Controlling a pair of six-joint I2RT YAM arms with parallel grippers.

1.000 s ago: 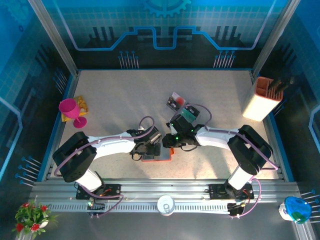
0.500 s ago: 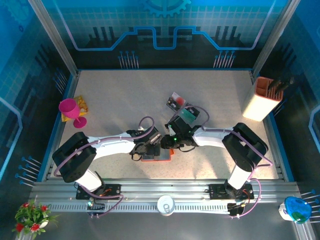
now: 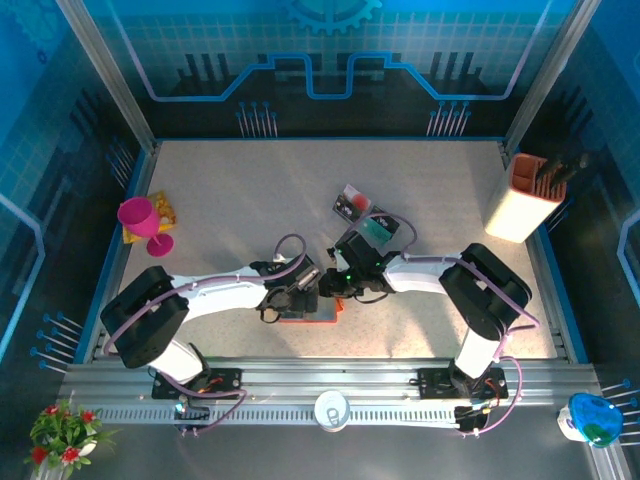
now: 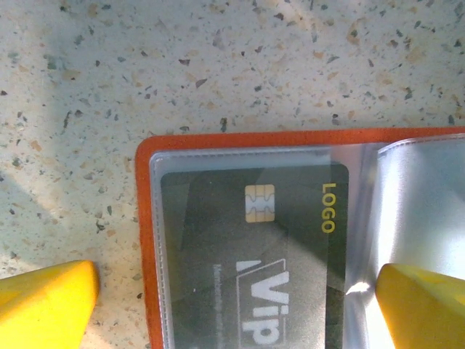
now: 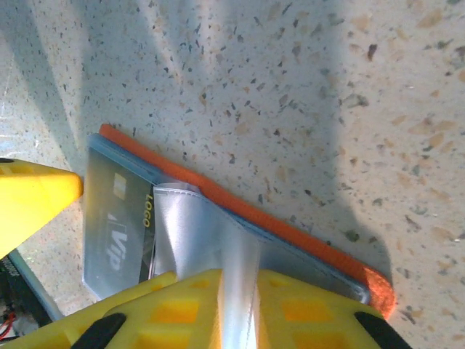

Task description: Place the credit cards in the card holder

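The orange-red card holder lies open on the table just ahead of the arms. One black credit card marked VIP sits inside a clear sleeve of the card holder. My left gripper is open, its yellow fingertips straddling that sleeve from above. My right gripper is part open, closing on a loose clear sleeve leaf of the card holder, beside the black card. More credit cards, a white and red one and a teal one, lie behind the right arm.
A pink goblet and a yellow item stand at the left edge. An orange-and-white container stands at the back right. A can sits on the front rail. Both grippers crowd together over the holder.
My right gripper has shifted slightly over the card holder and closed a little further on the clear sleeve leaf. The left gripper stays open over the holder, shifted only slightly.
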